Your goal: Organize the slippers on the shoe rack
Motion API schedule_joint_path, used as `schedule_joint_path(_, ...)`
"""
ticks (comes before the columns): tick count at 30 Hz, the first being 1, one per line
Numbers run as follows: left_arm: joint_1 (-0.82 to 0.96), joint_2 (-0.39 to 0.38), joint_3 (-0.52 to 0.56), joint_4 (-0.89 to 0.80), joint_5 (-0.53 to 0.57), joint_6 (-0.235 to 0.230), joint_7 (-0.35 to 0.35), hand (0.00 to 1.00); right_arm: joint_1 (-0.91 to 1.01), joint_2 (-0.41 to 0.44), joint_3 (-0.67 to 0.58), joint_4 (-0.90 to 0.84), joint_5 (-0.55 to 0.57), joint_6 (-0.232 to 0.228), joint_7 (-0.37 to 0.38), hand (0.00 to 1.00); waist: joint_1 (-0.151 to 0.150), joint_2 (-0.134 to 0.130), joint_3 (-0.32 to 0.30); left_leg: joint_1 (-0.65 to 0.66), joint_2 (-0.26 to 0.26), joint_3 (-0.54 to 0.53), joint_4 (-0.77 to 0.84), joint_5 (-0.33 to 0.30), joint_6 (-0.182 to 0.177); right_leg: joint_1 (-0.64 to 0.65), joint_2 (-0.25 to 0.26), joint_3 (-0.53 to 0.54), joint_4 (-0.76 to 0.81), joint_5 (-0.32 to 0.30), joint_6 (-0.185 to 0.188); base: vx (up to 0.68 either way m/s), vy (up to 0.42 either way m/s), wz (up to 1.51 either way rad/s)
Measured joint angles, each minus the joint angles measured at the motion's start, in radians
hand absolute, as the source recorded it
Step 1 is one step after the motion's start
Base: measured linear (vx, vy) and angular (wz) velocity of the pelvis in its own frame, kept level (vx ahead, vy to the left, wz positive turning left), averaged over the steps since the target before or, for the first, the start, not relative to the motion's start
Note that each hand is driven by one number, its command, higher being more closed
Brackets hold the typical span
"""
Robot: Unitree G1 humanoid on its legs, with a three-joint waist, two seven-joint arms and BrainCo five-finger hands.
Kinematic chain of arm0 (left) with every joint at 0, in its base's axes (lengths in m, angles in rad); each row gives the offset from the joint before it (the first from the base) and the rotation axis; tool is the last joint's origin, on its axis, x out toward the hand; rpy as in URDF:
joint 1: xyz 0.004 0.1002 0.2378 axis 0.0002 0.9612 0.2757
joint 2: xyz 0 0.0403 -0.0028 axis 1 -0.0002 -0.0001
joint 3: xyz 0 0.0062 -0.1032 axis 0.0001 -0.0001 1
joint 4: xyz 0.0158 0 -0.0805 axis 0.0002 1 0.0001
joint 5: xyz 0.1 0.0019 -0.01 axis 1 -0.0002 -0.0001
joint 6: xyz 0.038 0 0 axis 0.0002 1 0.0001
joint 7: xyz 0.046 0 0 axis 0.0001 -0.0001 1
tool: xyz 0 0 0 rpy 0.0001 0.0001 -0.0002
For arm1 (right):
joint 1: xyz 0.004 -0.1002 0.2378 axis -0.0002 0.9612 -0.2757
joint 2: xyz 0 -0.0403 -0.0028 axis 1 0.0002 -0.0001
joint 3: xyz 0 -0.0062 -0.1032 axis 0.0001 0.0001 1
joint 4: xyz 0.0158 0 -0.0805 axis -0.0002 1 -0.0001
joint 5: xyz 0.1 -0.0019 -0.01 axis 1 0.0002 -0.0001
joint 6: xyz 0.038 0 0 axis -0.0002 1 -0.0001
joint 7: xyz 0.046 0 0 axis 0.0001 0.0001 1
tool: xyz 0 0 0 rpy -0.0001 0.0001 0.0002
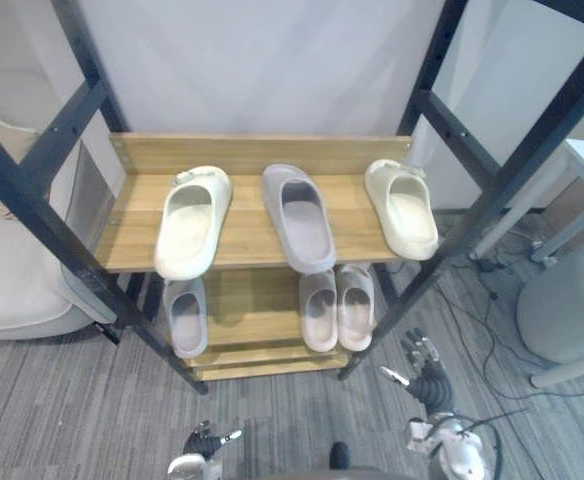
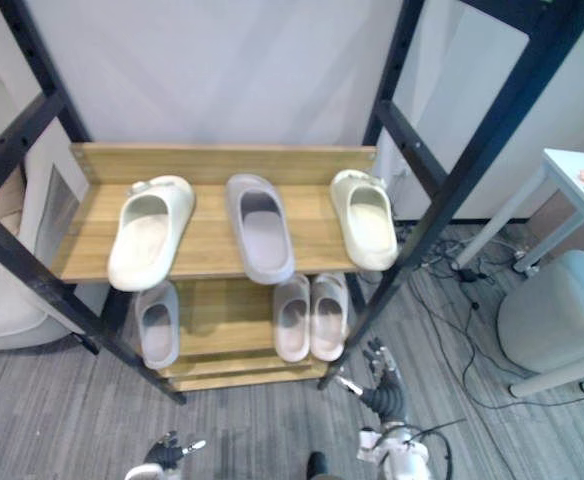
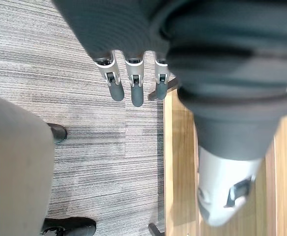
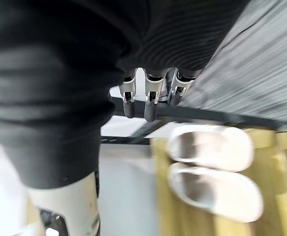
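Wood planks in a black frame make up the shoe rack point(image 1: 252, 153) ahead of me. On its upper shelf point(image 1: 244, 235) three slippers lie side by side, each with its long axis running front to back and its heel toward me. They are the left cream slipper point(image 1: 192, 222), the grey slipper point(image 1: 297, 217) and the right cream slipper point(image 1: 402, 207), so the grey one splits the cream pair. On the lower shelf point(image 1: 247, 300) the second grey slipper point(image 1: 184, 316) lies alone at the left. The pale pink pair point(image 1: 337, 308) lies at the right, its two slippers touching.

Both my hands are empty. My right hand point(image 1: 427, 372) is raised in front of the rack's front right leg, just below the pale pink pair, its fingers point(image 4: 151, 105) straight and spread. My left hand point(image 1: 204, 442) hangs lower, short of the rack and below the second grey slipper, its fingers point(image 3: 136, 91) straight too.

I judge the coming move turns on the right cream slipper. It lies above my right hand, which is the nearer to the rack. With the heel end facing me, a reach along that long axis looks simplest.
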Motion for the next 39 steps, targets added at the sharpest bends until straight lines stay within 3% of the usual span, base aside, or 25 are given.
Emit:
schedule_joint_path(12, 0.001, 0.006, -0.056, -0.01, 0.009, -0.02, -0.001, 0.0, -0.104, -0.051, 0.005, -0.211, 0.006, -0.043, -0.006, 0.0, 0.002, 0.014, 0.008, -0.009, 0.008, -0.002, -0.003, 0.003, -0.005, -0.013, 0.01, -0.006, 0.007, -0.001, -0.001, 0.01, -0.016, -0.01)
schedule_joint_path(26, 0.001, 0.009, -0.054, -0.025, 0.019, -0.019, -0.007, 0.0, -0.396, -0.095, 0.021, -0.21, 0.084, -0.053, -0.015, 0.0, 0.011, -0.002, 0.007, -0.04, 0.006, -0.057, 0.005, 0.012, -0.005, -0.014, 0.003, -0.048, 0.003, -0.002, -0.001, -0.03, -0.024, 0.11)
schedule_joint_path(30, 0.001, 0.02, -0.054, -0.032, 0.02, -0.019, -0.008, 0.0, -0.469, -0.131, 0.02, -0.176, 0.083, -0.049, -0.029, 0.0, 0.009, -0.017, 0.014, -0.054, 0.005, -0.075, 0.005, 0.017, -0.007, -0.018, 0.0, -0.066, 0.005, -0.002, -0.001, -0.01, -0.017, 0.13)
schedule_joint_path(39, 0.0, 0.026, -0.054, -0.05, 0.02, -0.014, -0.015, 0.0, -0.667, -0.169, 0.004, 0.062, 0.038, 0.027, -0.078, 0.0, 0.016, -0.029, 0.021, -0.084, -0.006, -0.124, 0.006, 0.03, -0.003, -0.021, -0.013, -0.114, 0.007, -0.001, -0.001, 0.01, 0.0, 0.16)
